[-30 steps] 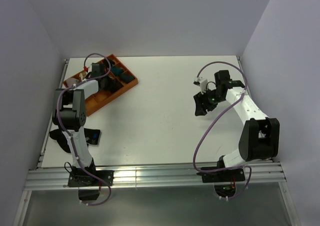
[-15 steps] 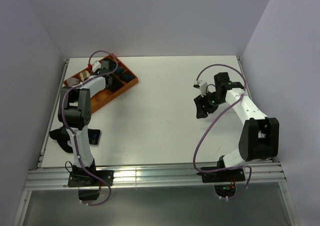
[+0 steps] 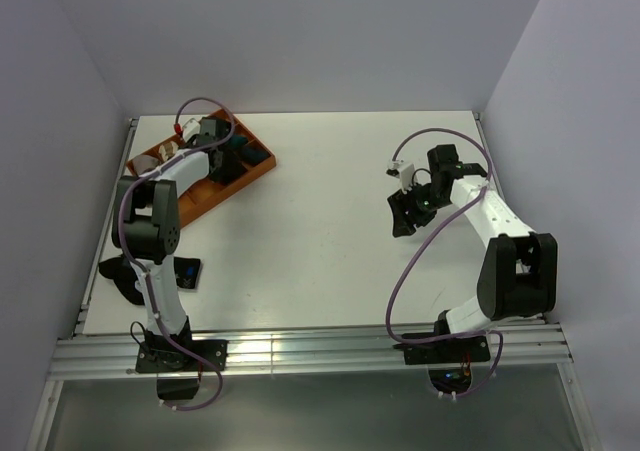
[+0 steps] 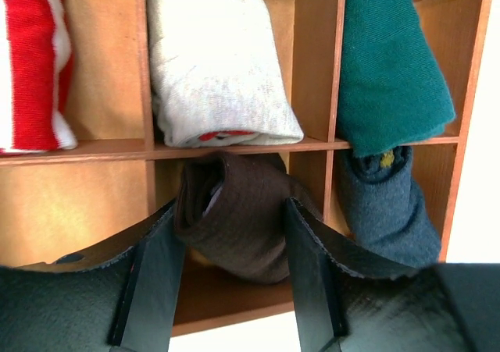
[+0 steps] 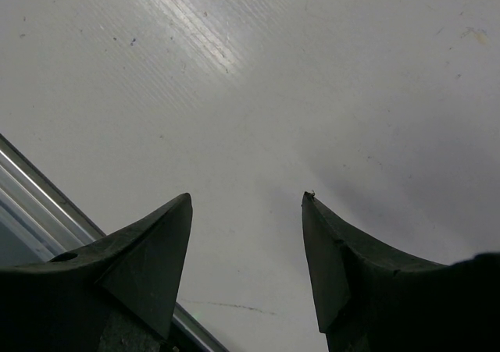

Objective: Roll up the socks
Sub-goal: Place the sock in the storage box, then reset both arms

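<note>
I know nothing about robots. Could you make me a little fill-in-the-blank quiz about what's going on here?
The left gripper is opening around rolled socks whose colour is dark ____. The divided tray holding the sock bundles is ____ in colour. The right gripper is open above the table and holds ____.
Missing words: brown; orange; nothing.

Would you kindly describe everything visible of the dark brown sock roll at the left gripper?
The brown sock roll is dark, soft knit wound into a compact bundle, with a sliver of pale fabric showing in its fold. It lies in a compartment of the orange tray, below the white bundle in the left wrist view, and the left gripper is opening around it.
</note>
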